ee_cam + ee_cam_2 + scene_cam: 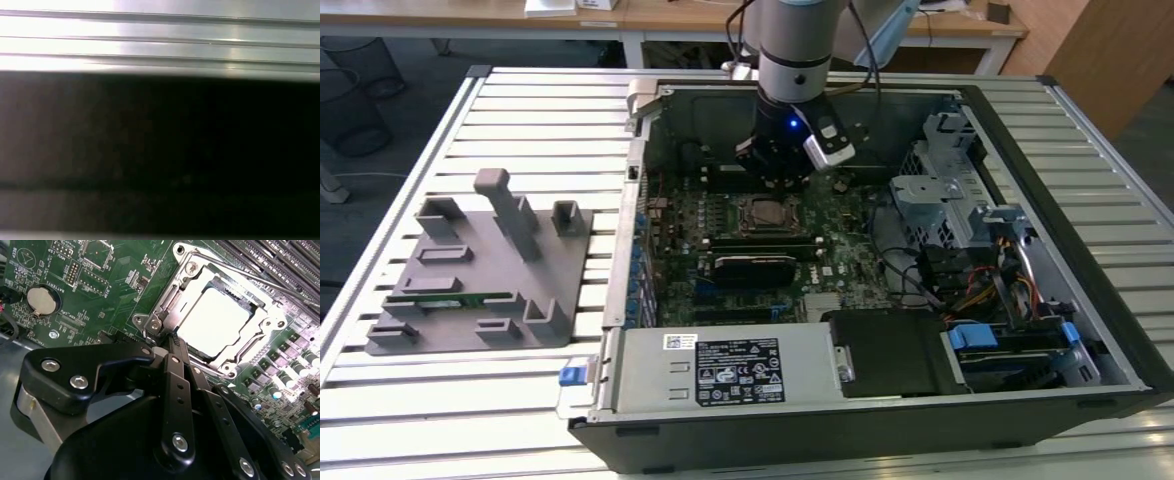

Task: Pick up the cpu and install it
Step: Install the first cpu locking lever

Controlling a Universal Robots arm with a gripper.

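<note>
Inside the open computer case (pixel 1121 370), the cpu (pixel 212 317) lay seated in the motherboard socket (pixel 175 285) while the gripper (pixel 172 342), fingers drawn together and empty, sat just beside the socket frame, where contact risked dislodging the chip.

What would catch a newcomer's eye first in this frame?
The open computer case on the slatted table, with the arm's end effector lowered inside above the motherboard. In the second wrist view, the shiny cpu lies in its socket beyond the end effector's black linkage. A grey tray sits at the exterior view's left.
</note>
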